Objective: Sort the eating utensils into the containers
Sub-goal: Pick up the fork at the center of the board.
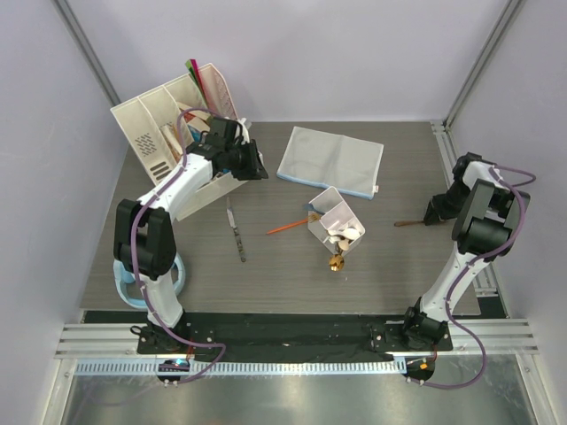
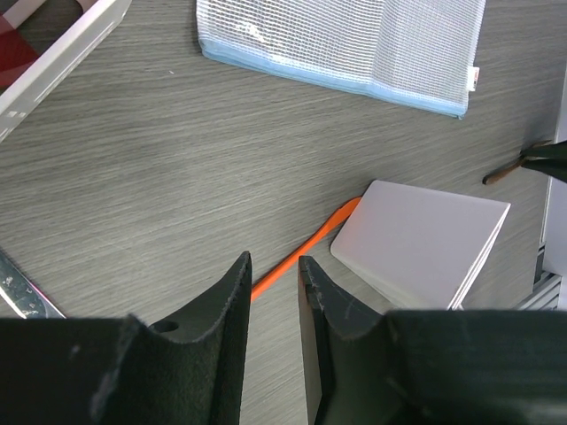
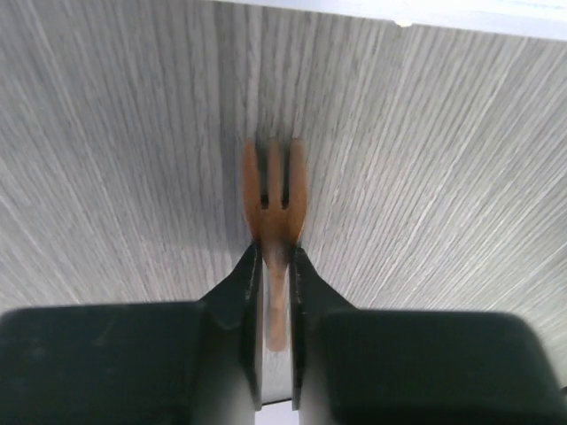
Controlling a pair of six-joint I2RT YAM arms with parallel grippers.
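Note:
A wooden fork (image 3: 275,199) lies lengthwise between the jaws of my right gripper (image 3: 276,252), which press on its neck; the tines point away over the table. From above, that fork (image 1: 407,223) sticks out left of the right gripper (image 1: 434,212) near the table's right edge. The white container (image 1: 335,221) holds white spoons. A gold spoon (image 1: 336,262) lies in front of it and an orange-handled piece (image 1: 288,227) to its left. A silver knife (image 1: 236,230) lies further left. My left gripper (image 1: 257,168) hangs open and empty above the table, its jaws (image 2: 275,261) apart.
A grey-blue mesh pouch (image 1: 332,162) lies flat at the back middle. A white file organizer (image 1: 168,124) with folders stands tilted at the back left, just behind the left arm. Metal frame posts run along the table's right side.

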